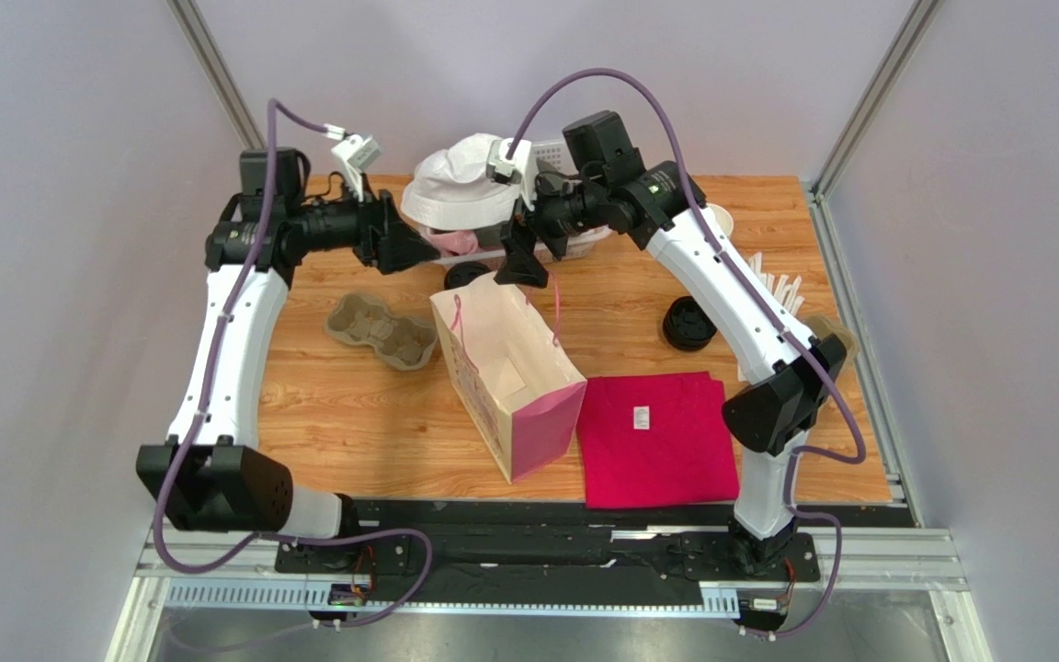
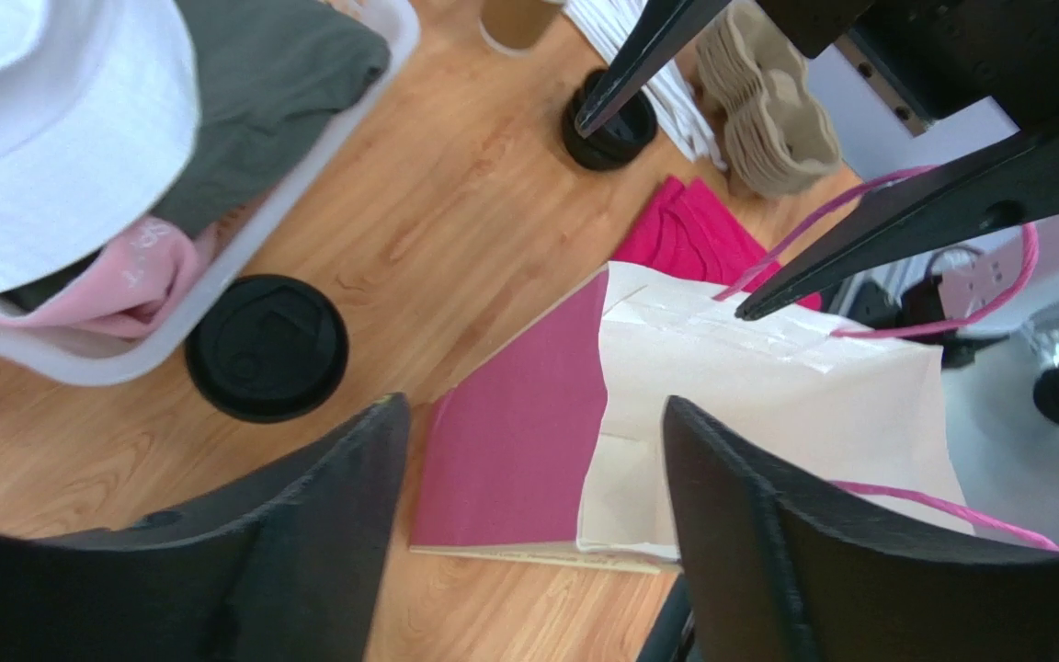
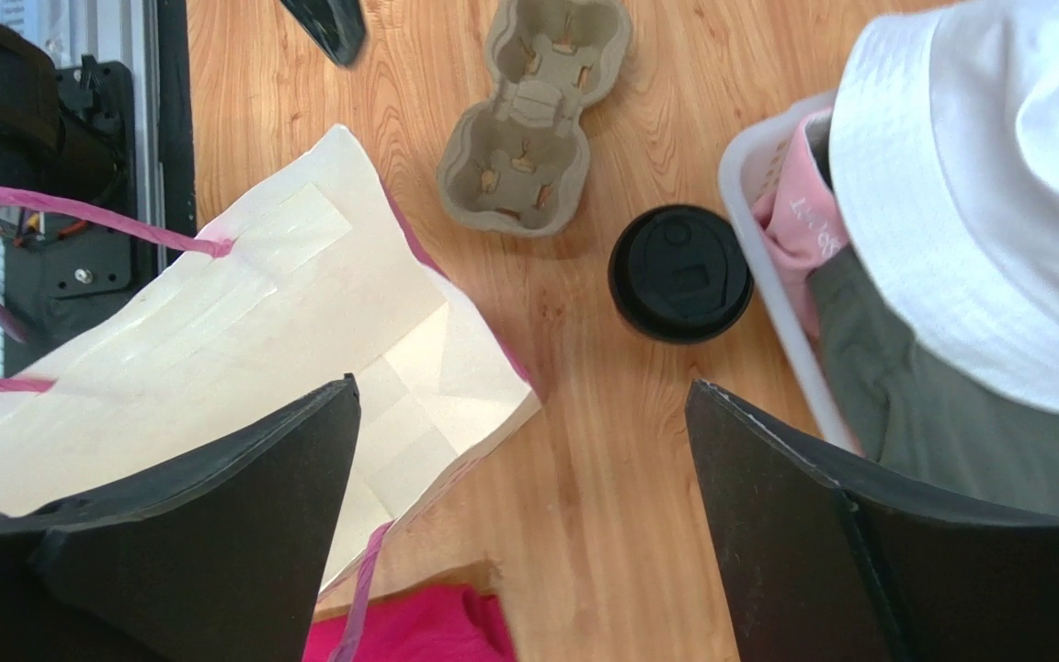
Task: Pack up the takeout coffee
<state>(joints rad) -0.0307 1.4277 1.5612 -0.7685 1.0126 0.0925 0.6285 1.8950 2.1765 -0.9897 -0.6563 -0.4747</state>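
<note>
A: Top external. Where's the takeout coffee (image 1: 466,275)?
B: Upright on the wood-grain table (image 1: 356,414), at 12 o'clock from the paper bag (image 1: 508,373) and just beside the near wall of the white plastic bin (image 2: 52,362). Cannot tell if they touch. Only the round black lid shows: matte plastic, raised rim, small recessed panel on top. The cup wall is hidden.
A: Grippers?
B: Left gripper (image 2: 532,414): black wedge fingers apart, nothing between them. In its wrist view the coffee is between 9 and 10 o'clock of it. Right gripper (image 3: 521,393): fingers wide apart too, empty, with the coffee at 2 o'clock in its view. Neither touches the lid.
A: Bag?
B: Mouth open. Cream inside with creased folds, magenta outside, thin pink cord handles.
A: The rest, quickly?
B: All from the bag:
- Peanut-shaped pulp cup carrier (image 1: 383,328), rough grey-brown, at 10 o'clock.
- Magenta folded cloth (image 1: 657,439), flat and square with a small white tag, at 4 o'clock, just beside the bag.
- Stack of black lids (image 1: 687,324), between 2 and 3 o'clock.
A: In the bin?
B: White fabric hat (image 1: 459,179) with a stitched brim on top. Pink garment (image 2: 135,276) and olive-grey garment (image 2: 273,83) under it, both soft and rumpled.
</note>
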